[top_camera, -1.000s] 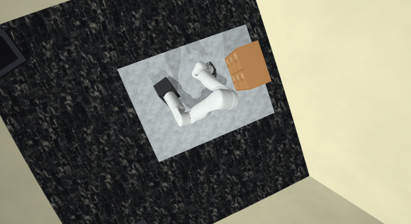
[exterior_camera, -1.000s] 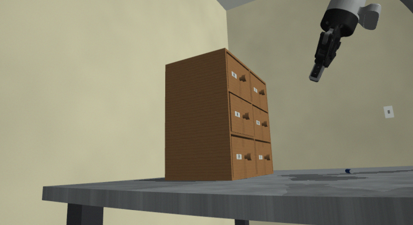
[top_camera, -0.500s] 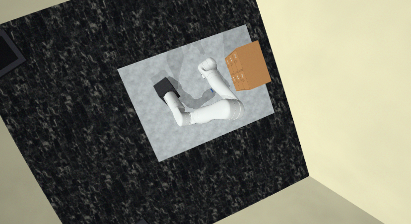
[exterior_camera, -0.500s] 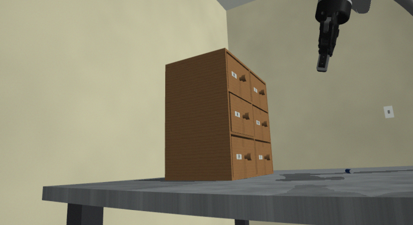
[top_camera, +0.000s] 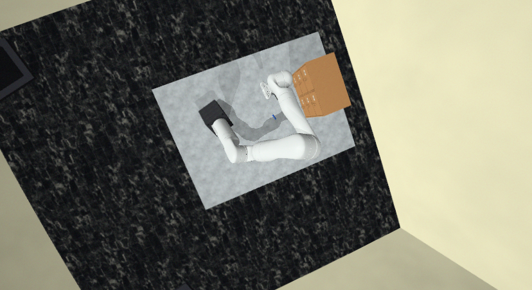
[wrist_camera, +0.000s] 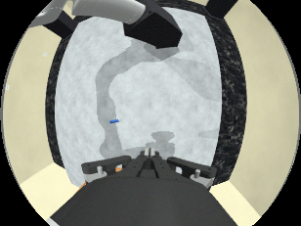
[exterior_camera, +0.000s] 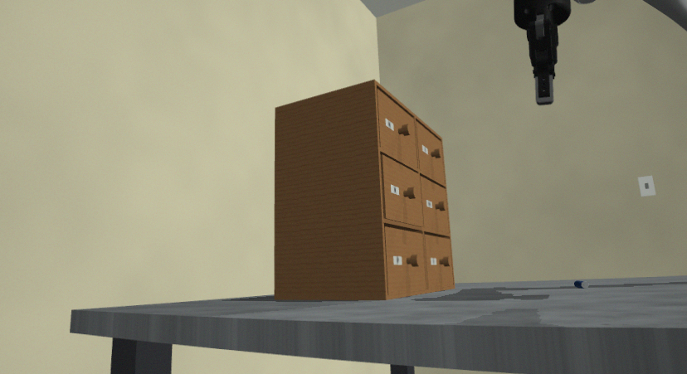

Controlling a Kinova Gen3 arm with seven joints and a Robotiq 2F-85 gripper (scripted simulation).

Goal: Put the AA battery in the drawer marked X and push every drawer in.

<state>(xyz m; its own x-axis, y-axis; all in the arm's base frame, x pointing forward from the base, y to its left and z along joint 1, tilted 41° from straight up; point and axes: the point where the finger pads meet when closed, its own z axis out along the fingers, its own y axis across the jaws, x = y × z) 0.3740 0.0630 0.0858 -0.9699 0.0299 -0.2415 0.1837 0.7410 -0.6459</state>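
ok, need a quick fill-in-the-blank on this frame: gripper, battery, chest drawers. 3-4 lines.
1. The gripper hangs high above the table with its fingers ____.
2. The blue AA battery lies on the ____.
3. The chest has ____ drawers, in two columns.
4. All of the chest's drawers are pushed ____.

Missing words: shut; table; six; in

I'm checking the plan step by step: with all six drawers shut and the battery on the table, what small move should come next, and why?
Probably open the fingers while lowering toward a drawer knob. The gripper hangs shut and empty, high in front of the chest; every drawer is pushed in, so the AA battery has nowhere to go. The labels are unreadable here.
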